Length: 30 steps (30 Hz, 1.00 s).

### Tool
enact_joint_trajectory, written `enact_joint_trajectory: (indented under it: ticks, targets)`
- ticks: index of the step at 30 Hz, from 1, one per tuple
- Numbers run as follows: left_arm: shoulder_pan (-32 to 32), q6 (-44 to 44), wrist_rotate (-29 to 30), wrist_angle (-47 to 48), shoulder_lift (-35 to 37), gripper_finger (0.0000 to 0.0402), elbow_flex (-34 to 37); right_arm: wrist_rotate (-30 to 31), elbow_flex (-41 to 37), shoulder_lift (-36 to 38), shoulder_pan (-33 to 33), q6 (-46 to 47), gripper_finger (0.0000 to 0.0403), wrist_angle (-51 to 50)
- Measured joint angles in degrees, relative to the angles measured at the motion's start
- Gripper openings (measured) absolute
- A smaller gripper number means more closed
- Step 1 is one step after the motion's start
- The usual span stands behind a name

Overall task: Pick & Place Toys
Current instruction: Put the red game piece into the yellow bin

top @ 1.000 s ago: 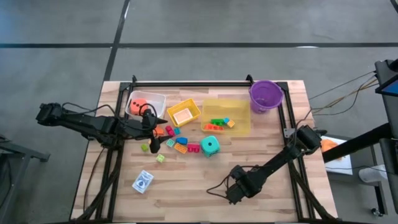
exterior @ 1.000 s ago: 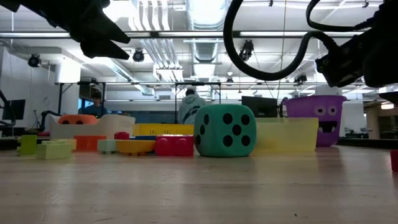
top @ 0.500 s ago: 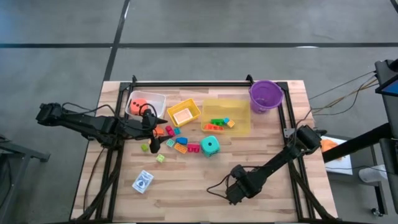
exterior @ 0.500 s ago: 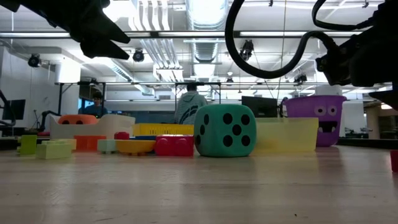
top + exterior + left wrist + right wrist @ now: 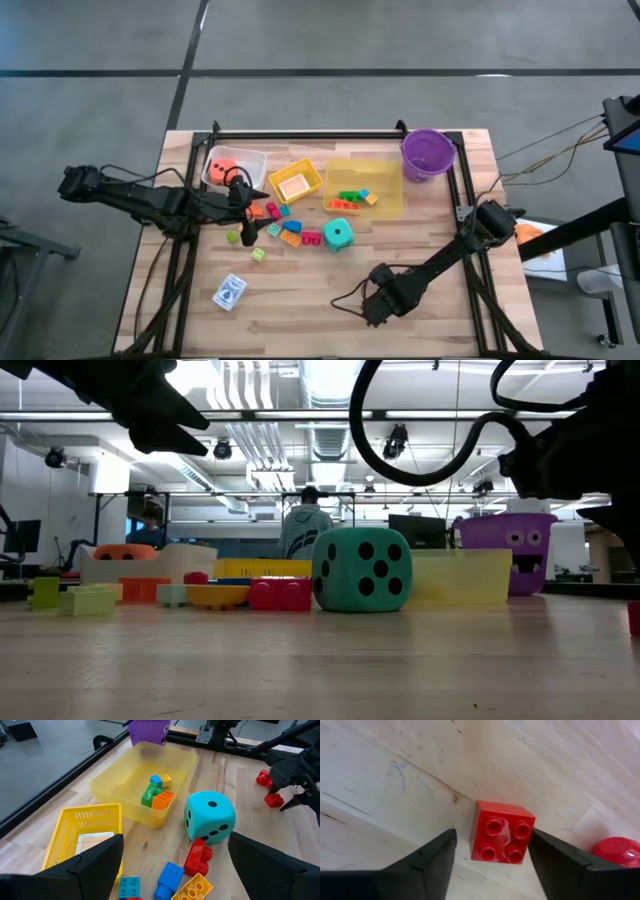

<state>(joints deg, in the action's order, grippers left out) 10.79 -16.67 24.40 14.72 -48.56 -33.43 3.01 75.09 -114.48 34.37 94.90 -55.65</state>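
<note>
Red four-stud plastic brick [image 5: 501, 839]

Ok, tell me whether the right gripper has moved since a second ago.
Yes, slightly. In the high view the right gripper has crept up the picture, toward the teal die, and is straddling a red brick on the wooden table.

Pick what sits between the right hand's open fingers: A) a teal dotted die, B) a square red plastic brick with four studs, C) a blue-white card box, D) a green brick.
B: the right wrist view shows the square red plastic brick lying on the wooden table, flanked by the right hand's open fingers.
</note>
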Motion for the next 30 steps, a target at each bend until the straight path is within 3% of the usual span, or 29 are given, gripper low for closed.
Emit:
enact_joint_trajectory:
  ticks: [7, 18, 24, 30]
  targets:
    - [0.0, -1.38, -0.01, 0.11, 0.0, 0.0358, 0.0, 0.68, -0.09, 0.0, -0.12, 0.32, 0.0133, -0.63]
    - [0.0, -3.02, 0.0, 0.22, 0.0, 0.0358, 0.0, 3.67, 1.48, 0.47, 0.0, -1.89, 0.0132, -4.18]
    - [0.0, -2.86, 0.0, 0.5, 0.0, 0.0358, 0.0, 9.56, 3.15, 6.52, -1.22, -3.09, 0.0132, -10.41]
    - [-0.02, -2.86, 0.0, 0.76, 0.0, 0.0358, 0.0, 15.45, 3.17, 13.82, -8.15, -12.47, 0.0132, -12.08]
